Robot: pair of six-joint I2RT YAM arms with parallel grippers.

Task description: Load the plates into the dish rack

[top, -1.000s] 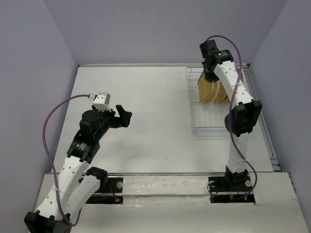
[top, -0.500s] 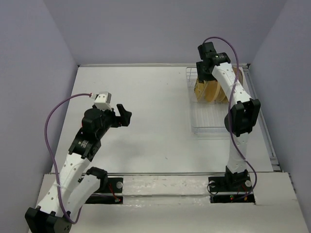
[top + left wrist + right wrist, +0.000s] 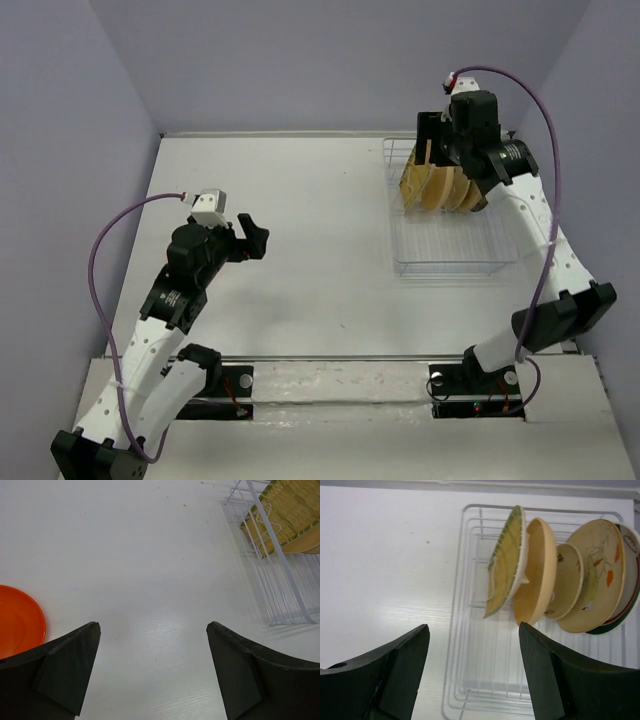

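Rack point(image 3: 485, 685), white wire: 5 plates point(image 3: 540, 565) standing on edge inside, 1 woven-look, 1 oval. 1 round orange plate point(image 3: 17, 622) flat on worktop point(image 3: 150, 555). Left pincer point(image 3: 152, 627), right pincer point(image 3: 473, 627): both spread, gripping nothing.

White table point(image 3: 320, 200), lavender walls point(image 3: 330, 60) on three sides

1. The small orange-red plate point(image 3: 17, 622) is chopped off by the left edge of the left wrist view.
2. Only 1 corner of the dish rack point(image 3: 283, 560) is caught there, and the yellow-green woven-look plate point(image 3: 282, 505) is clipped by the top-right corner.
3. In the right wrist view, the white plate with green-red rim point(image 3: 633, 565) is mostly hidden behind the cream plate with orange leaves.
4. From the top, the racked plates point(image 3: 440, 185) are too small to be told apart and are partly covered by the right arm point(image 3: 495, 160).
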